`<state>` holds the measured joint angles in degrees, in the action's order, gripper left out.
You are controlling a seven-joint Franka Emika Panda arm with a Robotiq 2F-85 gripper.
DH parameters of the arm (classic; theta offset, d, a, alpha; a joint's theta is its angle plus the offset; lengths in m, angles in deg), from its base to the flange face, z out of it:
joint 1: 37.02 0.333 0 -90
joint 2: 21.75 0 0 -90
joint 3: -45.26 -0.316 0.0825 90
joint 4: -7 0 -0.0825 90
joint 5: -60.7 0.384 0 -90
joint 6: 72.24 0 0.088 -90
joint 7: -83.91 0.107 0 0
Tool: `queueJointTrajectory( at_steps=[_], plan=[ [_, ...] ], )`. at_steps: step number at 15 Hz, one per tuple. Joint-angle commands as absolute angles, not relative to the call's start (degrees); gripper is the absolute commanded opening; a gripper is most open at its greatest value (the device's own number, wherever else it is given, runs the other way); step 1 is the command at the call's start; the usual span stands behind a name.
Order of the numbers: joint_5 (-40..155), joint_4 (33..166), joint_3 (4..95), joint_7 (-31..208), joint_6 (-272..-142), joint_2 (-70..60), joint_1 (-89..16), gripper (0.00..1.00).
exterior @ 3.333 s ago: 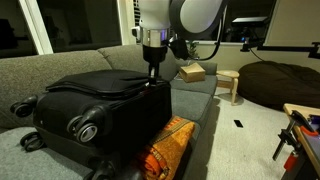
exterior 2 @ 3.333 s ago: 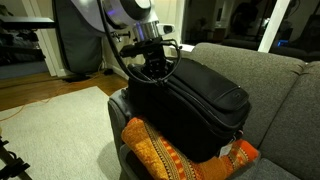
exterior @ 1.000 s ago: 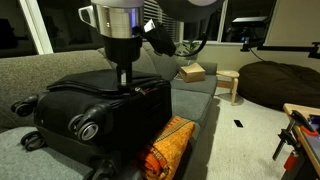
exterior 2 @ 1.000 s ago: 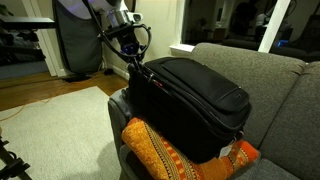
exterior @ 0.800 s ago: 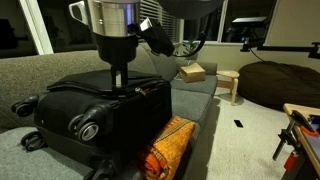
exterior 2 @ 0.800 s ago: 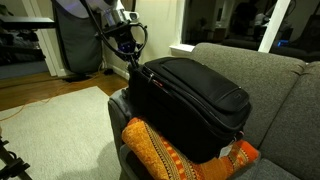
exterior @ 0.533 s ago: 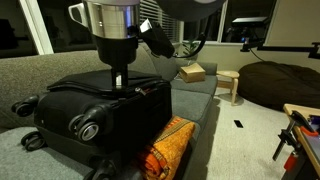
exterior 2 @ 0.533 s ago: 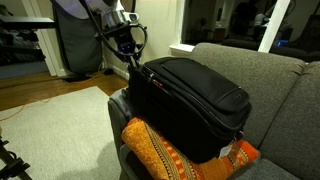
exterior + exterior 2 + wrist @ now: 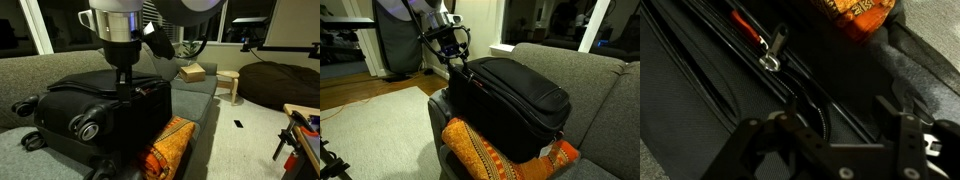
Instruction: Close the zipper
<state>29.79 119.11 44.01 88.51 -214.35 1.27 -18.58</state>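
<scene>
The black soft suitcase [image 9: 100, 110] [image 9: 510, 105] lies on its side on the grey couch. The zipper [image 9: 823, 118] runs as a thin dark line along its lid edge, and its metal pull [image 9: 772, 50] lies loose on the fabric just ahead of the fingers. In both exterior views my gripper [image 9: 123, 82] [image 9: 456, 63] points down at the suitcase's upper corner. In the wrist view the gripper [image 9: 840, 115] is open: its two fingers [image 9: 790, 112] straddle the seam with only suitcase fabric between them.
An orange patterned cushion [image 9: 165, 145] [image 9: 485, 155] [image 9: 855, 12] is wedged under the suitcase on the couch [image 9: 60, 65]. A small wooden stool [image 9: 230, 85] and a dark beanbag [image 9: 275, 85] stand on the carpet beyond. The arm's cables [image 9: 430, 55] hang beside the gripper.
The jaws have opened from shut and let go of the zipper pull, which now lies free on the suitcase. The arm has shifted well sideways above the corner.
</scene>
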Motion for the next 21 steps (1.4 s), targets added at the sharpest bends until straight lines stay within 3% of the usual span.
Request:
queueJointTrajectory(
  at_steps=[1, 19, 20, 21],
  plan=[
    [28.8, 118.4, 45.1, 92.5, -212.0, 1.2, -18.8, 1.0],
    [36.0, 119.7, 46.8, 99.8, -213.8, 3.1, -23.8, 1.0],
    [36.3, 119.9, 46.9, 100.2, -214.1, 3.0, -23.9, 0.75],
    [36.3, 120.1, 47.0, 100.6, -214.4, 3.0, -23.8, 0.74]
  ],
)
